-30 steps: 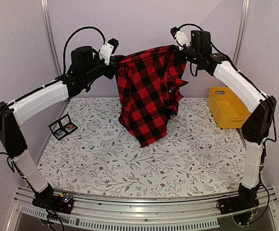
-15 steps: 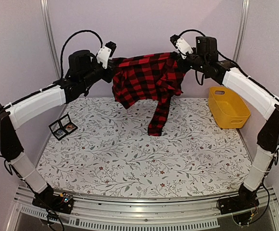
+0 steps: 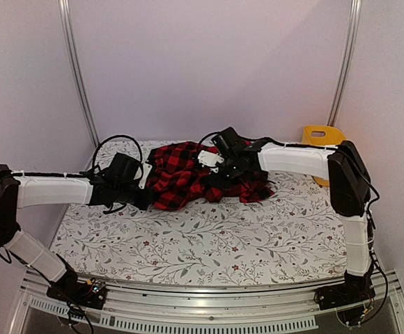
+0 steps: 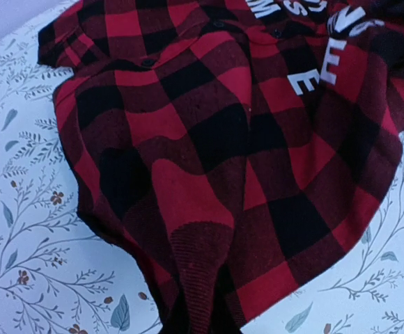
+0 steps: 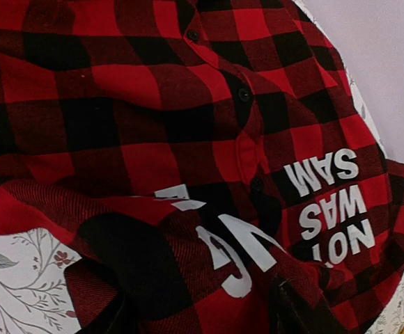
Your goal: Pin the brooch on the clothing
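Clothing point(image 3: 181, 177): crumpled heap lying at and between my two grippers. Left gripper point(image 3: 145, 193) is closed, and a ribbed fold seems pinched in it, though its fingers are hidden in the wrist view. Right gripper point(image 5: 202, 313) has its jaws parted, with white-lettered fabric bunched loosely between the fingers point(image 5: 296, 309). Beyond both, the shirt spreads over the floral table point(image 3: 209, 243).

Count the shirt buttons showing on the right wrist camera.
3, in a row down the shirt front: one button near the top, one midway, one beside the white letters. Folds may hide more.
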Tool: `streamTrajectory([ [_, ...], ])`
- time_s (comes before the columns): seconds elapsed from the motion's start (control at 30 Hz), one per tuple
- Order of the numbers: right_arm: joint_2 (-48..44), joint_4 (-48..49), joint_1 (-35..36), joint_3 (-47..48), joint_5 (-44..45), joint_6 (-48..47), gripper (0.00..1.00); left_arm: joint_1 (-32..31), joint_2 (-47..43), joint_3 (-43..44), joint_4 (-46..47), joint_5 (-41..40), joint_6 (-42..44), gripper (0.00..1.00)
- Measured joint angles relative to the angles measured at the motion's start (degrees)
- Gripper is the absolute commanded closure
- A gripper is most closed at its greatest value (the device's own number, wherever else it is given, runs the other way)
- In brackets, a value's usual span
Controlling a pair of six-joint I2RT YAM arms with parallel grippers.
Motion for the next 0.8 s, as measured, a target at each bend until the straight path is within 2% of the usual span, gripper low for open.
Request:
streamTrajectory([
  [0.1, 0.26, -0.50, -1.14, 2.32, 2.05, 3.04, 0.31, 0.00, 0.00, -2.56, -1.11, 0.83, -3.10, 0.90],
  [0.2, -3.58, -1.05, -3.19, 2.05, 3.69, 7.69, 0.29, 0.00, -0.42, -4.35, -1.90, 1.33, -5.09, 0.89],
  [0.3, -10.64, -1.44, -5.70, -2.84, 2.54, 14.16, 0.27, 0.00, -0.98, -5.60, -2.27, 2.19, -6.73, 0.89],
  [0.43, -23.10, -0.02, -12.04, -15.65, -0.98, 28.30, 0.21, 0.00, -1.16, -7.19, -2.47, 3.61, -8.63, 0.83],
  [0.5, -26.73, 0.44, -14.67, -21.84, -0.68, 35.39, 0.17, 0.00, -1.16, -7.67, -2.62, 4.48, -9.27, 0.70],
  [0.53, -27.58, 0.81, -16.11, -24.94, -0.37, 39.12, 0.15, -0.02, -1.16, -7.76, -2.78, 5.22, -9.55, 0.58],
  [0.6, -27.30, 1.84, -17.73, -29.99, -0.68, 45.18, 0.15, -0.09, -1.18, -7.76, -2.95, 7.15, -10.01, 0.46],
  [0.7, -24.79, 4.04, -19.85, -35.95, -3.37, 52.70, 0.16, -0.26, -1.29, -7.74, -3.63, 10.45, -10.21, 0.33],
  [0.8, -20.85, 6.23, -21.81, -37.24, -5.09, 58.10, 0.17, -0.37, -2.93, -7.69, -5.09, 13.27, -10.58, 0.24],
])
